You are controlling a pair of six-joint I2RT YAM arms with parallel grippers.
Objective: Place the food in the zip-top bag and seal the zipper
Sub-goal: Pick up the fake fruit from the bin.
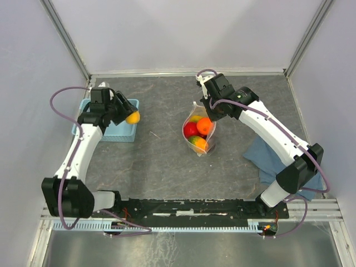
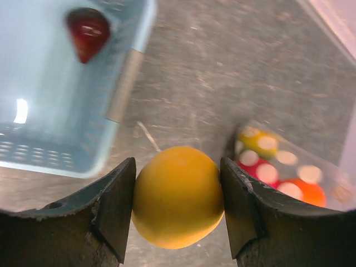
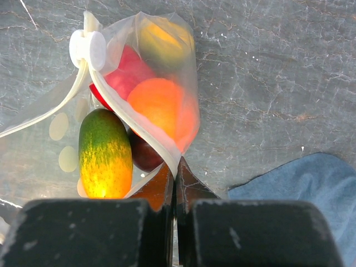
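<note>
My left gripper (image 1: 129,115) (image 2: 178,208) is shut on a yellow-orange toy fruit (image 2: 178,196) (image 1: 132,117), held just right of the light-blue basket (image 1: 111,129). A dark red toy fruit (image 2: 87,31) lies in that basket (image 2: 50,111). The clear spotted zip-top bag (image 1: 200,132) (image 3: 139,83) stands open mid-table with orange (image 3: 158,103), red (image 3: 125,75), green-yellow (image 3: 104,153), yellow and dark purple fruits inside. My right gripper (image 1: 210,114) (image 3: 176,167) is shut on the bag's mouth edge. The pale zipper strip (image 3: 133,119) ends in a white slider (image 3: 88,49). The bag also shows in the left wrist view (image 2: 283,167).
A blue cloth (image 1: 272,161) (image 3: 311,183) lies crumpled right of the bag, under my right arm. Grey walls close in the table on three sides. The dark rail with both arm bases runs along the near edge.
</note>
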